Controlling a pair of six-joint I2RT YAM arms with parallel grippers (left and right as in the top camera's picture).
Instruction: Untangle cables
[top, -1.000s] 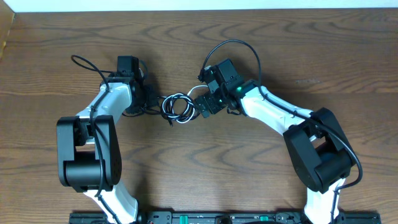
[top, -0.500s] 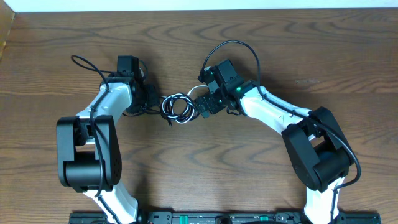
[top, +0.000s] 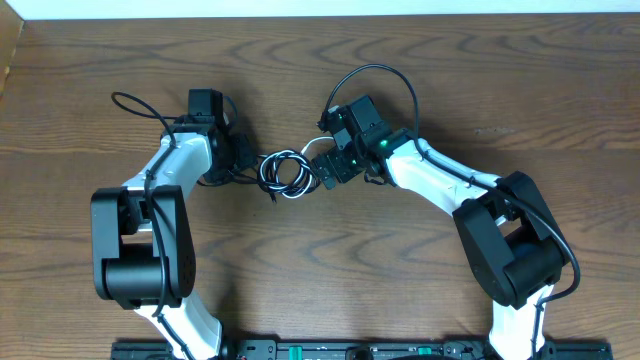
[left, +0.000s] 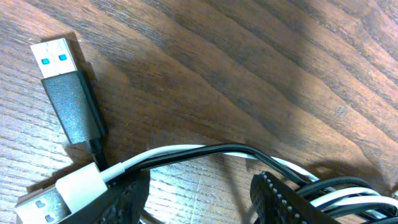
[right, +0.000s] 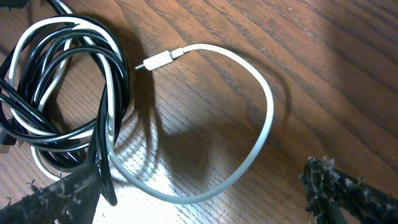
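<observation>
Tangled black and white cables (top: 285, 172) on table (top: 480, 80).
Left fingers (left: 283, 199) partly spread astride them near grey USB plug (left: 68, 93); right fingers (right: 348, 193) wide apart, holding nothing.

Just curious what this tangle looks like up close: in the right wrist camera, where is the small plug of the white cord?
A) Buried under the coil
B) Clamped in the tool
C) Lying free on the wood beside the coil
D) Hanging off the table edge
C: the white cord's small plug rests bare on the table, just right of the black-and-white coil.
</observation>
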